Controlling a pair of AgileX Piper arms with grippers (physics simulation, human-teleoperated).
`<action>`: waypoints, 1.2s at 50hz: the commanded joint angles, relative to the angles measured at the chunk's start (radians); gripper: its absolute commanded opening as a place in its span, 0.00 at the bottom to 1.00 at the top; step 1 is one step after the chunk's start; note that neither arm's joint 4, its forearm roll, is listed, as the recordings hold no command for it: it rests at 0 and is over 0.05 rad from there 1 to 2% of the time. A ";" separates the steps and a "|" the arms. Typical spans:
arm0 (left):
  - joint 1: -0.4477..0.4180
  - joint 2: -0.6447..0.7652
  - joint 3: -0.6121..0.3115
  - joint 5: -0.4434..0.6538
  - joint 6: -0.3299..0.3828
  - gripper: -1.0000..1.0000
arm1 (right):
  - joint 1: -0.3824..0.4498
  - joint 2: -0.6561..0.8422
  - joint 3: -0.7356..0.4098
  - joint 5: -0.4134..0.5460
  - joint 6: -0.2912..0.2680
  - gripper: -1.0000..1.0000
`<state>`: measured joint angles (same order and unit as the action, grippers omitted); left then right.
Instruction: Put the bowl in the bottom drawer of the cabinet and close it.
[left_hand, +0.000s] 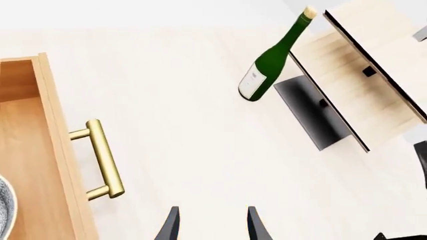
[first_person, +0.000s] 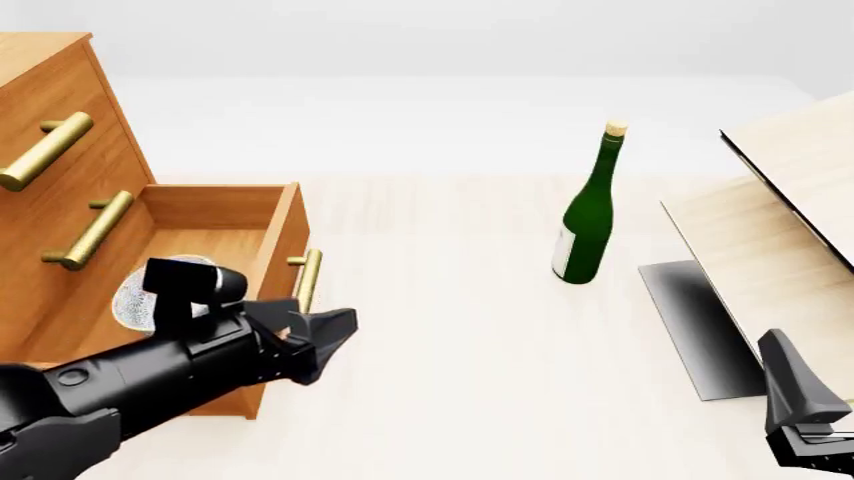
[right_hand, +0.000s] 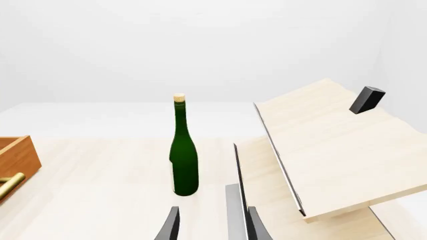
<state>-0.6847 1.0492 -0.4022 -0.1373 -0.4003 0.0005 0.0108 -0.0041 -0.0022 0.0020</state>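
I am working in a bare simulated test scene, not a lived-in room: a pale wood counter (first_person: 454, 300) runs out into a blank grey-white backdrop with no walls or windows. On it stand only an orange-brown cabinet (first_person: 60, 120), a green bottle (first_person: 587, 215) and tilted pale boards (first_person: 767, 240), all smoothly rendered.

Orange-brown wood cabinet (first_person: 54, 110) w/ brass handles; white, grey-speckled bowl (first_person: 147, 295); dark green bottle (first_person: 587, 215), white label, cork-tan top; pale wood boards (first_person: 787, 220); cream tabletop (first_person: 454, 400); black hands.
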 joint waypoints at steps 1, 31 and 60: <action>-0.023 0.045 0.014 -0.032 -0.030 1.00 | 0.000 0.000 0.000 0.000 0.000 1.00; -0.037 0.238 0.063 -0.170 -0.163 1.00 | 0.000 0.000 0.000 0.000 0.000 1.00; 0.149 0.301 0.111 -0.212 -0.176 1.00 | 0.000 0.000 0.000 0.000 0.000 1.00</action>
<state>-0.6290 1.2892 -0.3025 -0.3386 -0.5785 0.0005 0.0109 -0.0041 -0.0022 0.0020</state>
